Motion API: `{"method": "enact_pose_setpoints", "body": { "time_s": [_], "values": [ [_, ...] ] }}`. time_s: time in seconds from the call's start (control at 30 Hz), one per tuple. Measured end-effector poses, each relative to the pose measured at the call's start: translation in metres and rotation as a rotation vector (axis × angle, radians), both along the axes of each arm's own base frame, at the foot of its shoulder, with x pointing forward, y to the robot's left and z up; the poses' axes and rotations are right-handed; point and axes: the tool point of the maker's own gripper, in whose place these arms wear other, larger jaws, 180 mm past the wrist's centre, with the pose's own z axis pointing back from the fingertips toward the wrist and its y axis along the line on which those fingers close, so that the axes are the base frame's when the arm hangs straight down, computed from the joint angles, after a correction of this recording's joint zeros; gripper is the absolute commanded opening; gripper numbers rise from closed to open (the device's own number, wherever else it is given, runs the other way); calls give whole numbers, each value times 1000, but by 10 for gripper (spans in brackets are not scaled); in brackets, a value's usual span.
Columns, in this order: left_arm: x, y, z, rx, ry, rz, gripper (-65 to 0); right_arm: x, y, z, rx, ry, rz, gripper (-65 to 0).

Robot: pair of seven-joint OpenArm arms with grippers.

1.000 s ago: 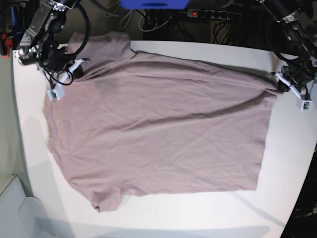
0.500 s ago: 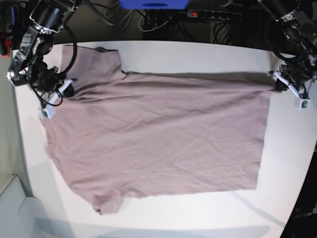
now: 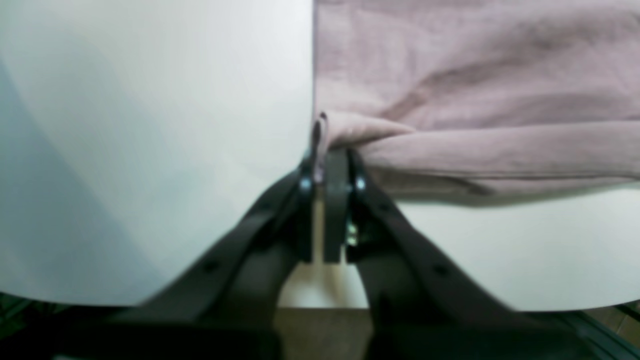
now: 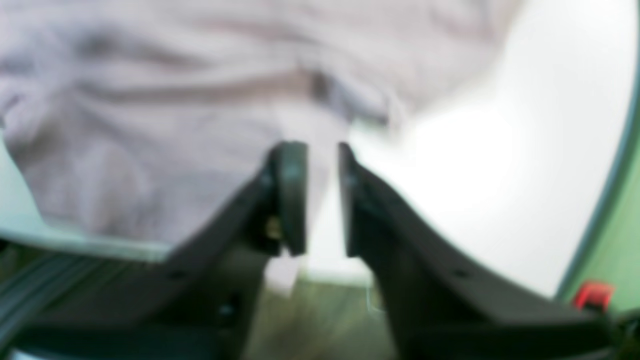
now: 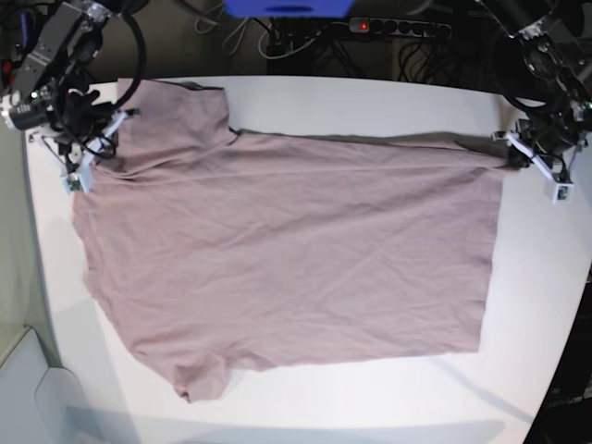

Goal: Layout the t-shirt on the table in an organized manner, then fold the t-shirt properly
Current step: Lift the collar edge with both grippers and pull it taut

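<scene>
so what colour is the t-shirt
Plain dusty mauve-brown t-shirt, no print; clearest in the base view.

Dark cable clutter and a power strip point(image 5: 400, 27) behind; pale green wall point(image 4: 622, 240) alongside.

The t-shirt point(image 5: 287, 259) lies flat on the table point(image 5: 370, 97), with the left gripper point(image 5: 523, 153) at its right corner and the right gripper point(image 5: 92, 148) at its left.

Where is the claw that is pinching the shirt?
In the base view the left claw sits at the table's far right edge, shut on the t-shirt's upper right corner.
</scene>
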Motion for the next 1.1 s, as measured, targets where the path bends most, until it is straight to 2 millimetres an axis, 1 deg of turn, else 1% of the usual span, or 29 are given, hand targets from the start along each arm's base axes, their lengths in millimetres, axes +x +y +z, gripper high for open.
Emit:
{"method": "enact_pose_setpoints", "body": {
  "time_s": [0.07,0.1,0.2,0.33,0.47,0.6,0.83,0.93,1.1],
  "values": [
    [0,0,0,0,1,0,-649,-13,8,-2,7,23,-1,-398],
    [0,-1,0,-2,0,-1,-649,-16,11,-4,17,24,-4,-385],
    [0,0,0,0,1,-1,-649,-22,19,-8,39,35,-2,-381],
    [0,0,0,0,1,-1,-649,-26,19,-12,42,48,-6,-381],
    [0,0,0,0,1,-1,-649,-23,24,-26,91,44,-14,-381],
    [0,0,0,0,1,-1,-649,-31,27,-39,120,76,-23,-381],
    [-3,1,-1,0,5,2,-649,-38,21,-42,109,90,-24,-381],
    [-5,0,-3,1,13,1,-649,-39,20,-42,108,90,-26,-381],
    [-5,1,-3,1,12,2,-649,-43,8,-41,94,92,-62,-380]
  ]
}}
